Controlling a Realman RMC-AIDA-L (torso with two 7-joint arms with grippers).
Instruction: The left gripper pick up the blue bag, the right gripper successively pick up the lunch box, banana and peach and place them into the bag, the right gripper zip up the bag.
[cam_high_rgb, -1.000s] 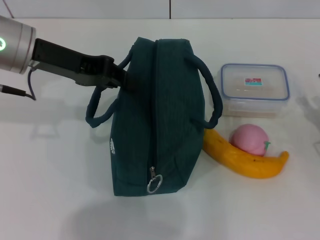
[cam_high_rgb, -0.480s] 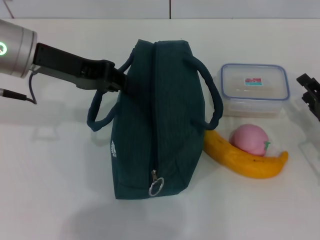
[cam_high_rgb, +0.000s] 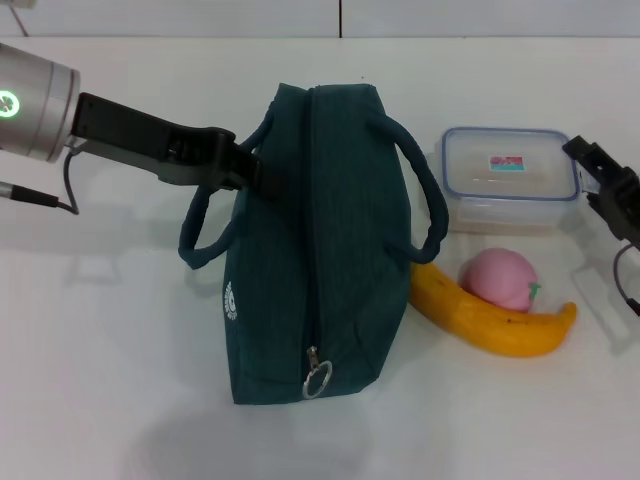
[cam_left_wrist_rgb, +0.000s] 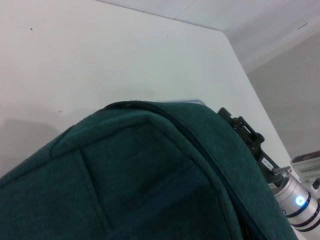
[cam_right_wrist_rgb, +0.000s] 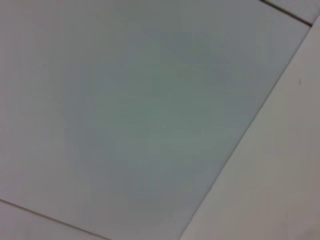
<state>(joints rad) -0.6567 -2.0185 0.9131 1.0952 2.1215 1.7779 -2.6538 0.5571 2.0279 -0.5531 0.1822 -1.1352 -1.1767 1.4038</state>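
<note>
The left end effector (cam_high_rgb: 250, 172) is pressing against the bag (cam_high_rgb: 315, 240) at its upper side, where the near handle (cam_high_rgb: 205, 235) joins the body; whether it is clamped on fabric or merely touching cannot be told from these views. The bag is lying on the white tabletop (cam_high_rgb: 100, 380), zipper running along its top and looking closed, the ring pull (cam_high_rgb: 318, 380) at the end farthest from that end effector. The right end effector (cam_high_rgb: 610, 195) is hovering at the tabletop's right edge, just beside the box (cam_high_rgb: 510, 178), apparently apart though not clearly so. The peach (cam_high_rgb: 498, 278) and banana (cam_high_rgb: 490, 315) are lying touching each other, nearer the robot than that end effector.

The bag looks soft and floppy, likely to sag unless lifted by a handle or the rim. The box appears rigid, light and smooth-lidded, best gripped across its short sides. The banana and peach seem rounded and easily bruised, calling for a gentle grip at mid-body. The tabletop is plain, white and matte, with a pale wall behind.
</note>
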